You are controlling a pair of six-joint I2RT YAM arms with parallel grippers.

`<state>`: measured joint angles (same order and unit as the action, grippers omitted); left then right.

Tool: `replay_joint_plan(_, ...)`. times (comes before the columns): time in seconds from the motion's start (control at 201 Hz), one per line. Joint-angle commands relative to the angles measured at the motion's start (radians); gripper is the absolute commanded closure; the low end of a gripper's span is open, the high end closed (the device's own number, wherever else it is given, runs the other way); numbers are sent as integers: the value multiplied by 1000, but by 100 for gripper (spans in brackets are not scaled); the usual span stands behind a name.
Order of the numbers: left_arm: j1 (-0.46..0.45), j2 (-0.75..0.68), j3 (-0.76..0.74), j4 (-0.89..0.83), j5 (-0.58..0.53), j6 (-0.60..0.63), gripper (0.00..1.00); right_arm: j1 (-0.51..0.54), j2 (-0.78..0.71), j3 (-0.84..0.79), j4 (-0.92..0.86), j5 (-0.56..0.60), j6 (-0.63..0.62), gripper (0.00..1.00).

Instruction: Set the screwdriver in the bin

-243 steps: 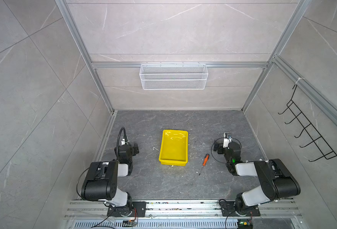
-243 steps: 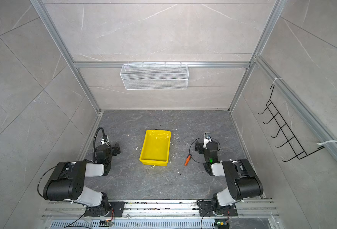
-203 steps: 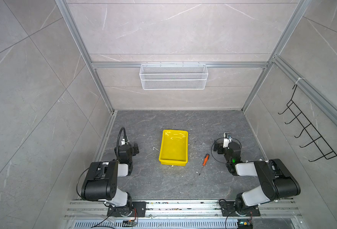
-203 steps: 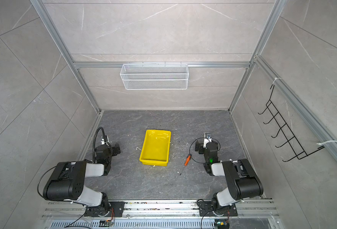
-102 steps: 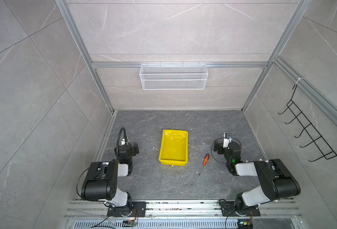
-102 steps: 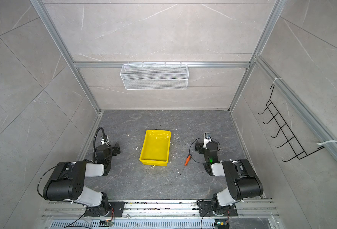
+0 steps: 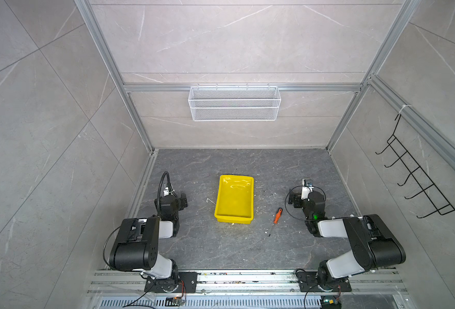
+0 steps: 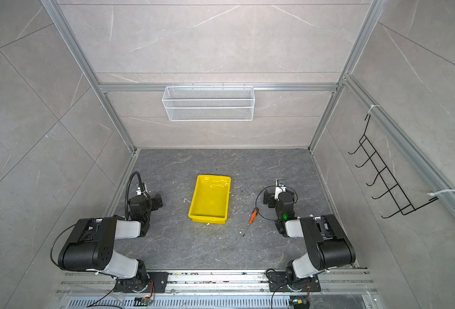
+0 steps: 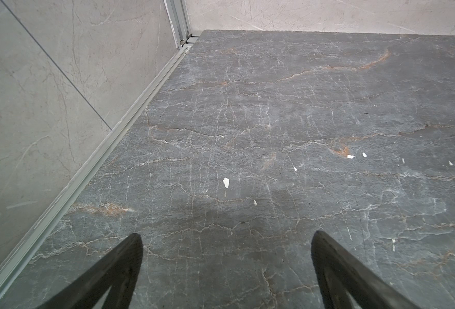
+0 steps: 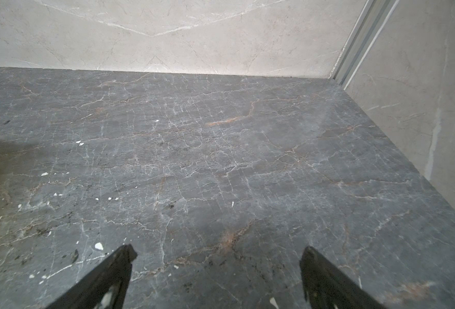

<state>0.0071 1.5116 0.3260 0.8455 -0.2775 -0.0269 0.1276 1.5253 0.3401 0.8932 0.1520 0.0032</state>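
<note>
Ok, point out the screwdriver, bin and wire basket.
screwdriver (image 7: 277,216): in a top view, orange handle.
bin (image 7: 234,200): in a top view, bare inner floor.
wire basket (image 7: 234,107): in a top view, front mesh.

Both top views are bright, evenly lit and sharp; the frame rails (image 7: 106,61) splay toward the edges. White glare streaks the far end of the bin (image 7: 234,206). In the wrist views the bench (image 9: 274,120) looks dimmer, with a soft shadow ahead of the left tool (image 9: 226,238) and the right tool (image 10: 218,251).

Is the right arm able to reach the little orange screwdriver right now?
Probably yes. The screwdriver lies on the tabletop close beside the right gripper, whose jaws stand open and empty; nothing sits between them.
</note>
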Motion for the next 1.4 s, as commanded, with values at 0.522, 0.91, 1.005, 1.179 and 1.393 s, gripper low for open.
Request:
replay_joint_plan(0.522,2,-10,18,33,14,-13,0,-2,-7,16,-2,-6,-9,1)
replay_joint_plan(0.91,2,-10,19,33,15,-13,0,-2,-8,13,2,-7,-9,1)
replay_joint_plan(1.005,2,-10,19,33,15,-13,0,2,-45,-27,50,-42,-32,1)
replay_joint_plan(1.179,2,-10,19,33,15,-13,0,20,-340,57,-393,61,55,1)
replay_joint_plan(1.393,4,-10,19,33,22,-15,0,20,-507,339,-894,-111,102,1)
